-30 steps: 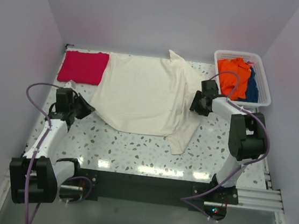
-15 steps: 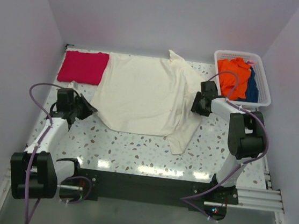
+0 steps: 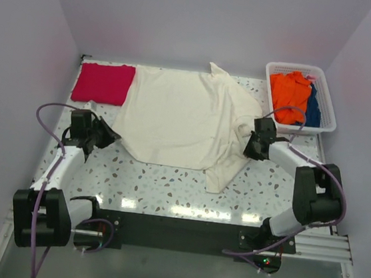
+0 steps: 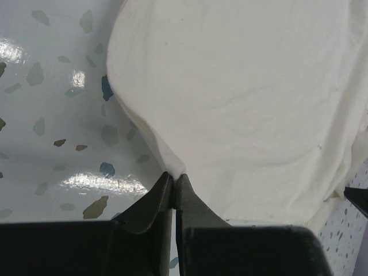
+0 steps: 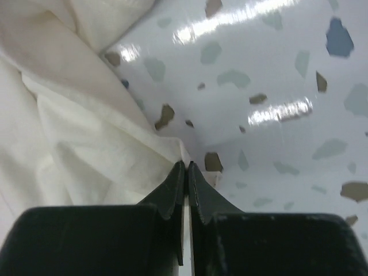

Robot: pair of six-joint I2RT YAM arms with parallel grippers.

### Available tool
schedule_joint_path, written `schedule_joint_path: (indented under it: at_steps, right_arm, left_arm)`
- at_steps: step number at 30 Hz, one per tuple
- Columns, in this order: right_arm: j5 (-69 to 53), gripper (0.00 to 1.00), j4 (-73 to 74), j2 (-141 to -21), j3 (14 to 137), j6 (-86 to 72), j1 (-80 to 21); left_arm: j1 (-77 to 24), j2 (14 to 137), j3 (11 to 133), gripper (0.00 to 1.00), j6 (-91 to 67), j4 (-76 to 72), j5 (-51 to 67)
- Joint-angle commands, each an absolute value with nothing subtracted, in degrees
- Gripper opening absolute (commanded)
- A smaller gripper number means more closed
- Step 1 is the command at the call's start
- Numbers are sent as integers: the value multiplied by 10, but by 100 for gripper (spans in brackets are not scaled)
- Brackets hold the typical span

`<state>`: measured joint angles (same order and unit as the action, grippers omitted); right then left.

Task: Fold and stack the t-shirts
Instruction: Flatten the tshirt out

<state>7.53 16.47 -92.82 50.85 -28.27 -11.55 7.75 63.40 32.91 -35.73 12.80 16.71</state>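
Both closed tight on cream shirt: left gripper pinching its left edge, right gripper its right.

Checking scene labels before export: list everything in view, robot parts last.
cream-white t-shirt: one, cream-white, spread out mid-table
crimson-pink t-shirt: one, crimson-pink, folded, far left corner
basket: one, white, far right corner
orange garment: one, orange, in the basket
blue garment: one, blue, in the basket, right of the orange
table: one, white with speckles, under everything
left tool: one, black, shut on the cream-white t-shirt's near-left edge
right tool: one, black, shut on its right edge
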Motion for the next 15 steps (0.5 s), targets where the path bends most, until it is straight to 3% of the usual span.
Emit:
schedule_joint_path:
  at_steps: [1, 15]
  right_arm:
    - [73, 0, 200, -843, 453, -323, -117]
    - [65, 0, 373, -542, 344, -420, -117]
  left_arm:
    - [82, 621, 329, 0, -344, 114, 165]
    - [81, 599, 348, 0, -354, 175, 84]
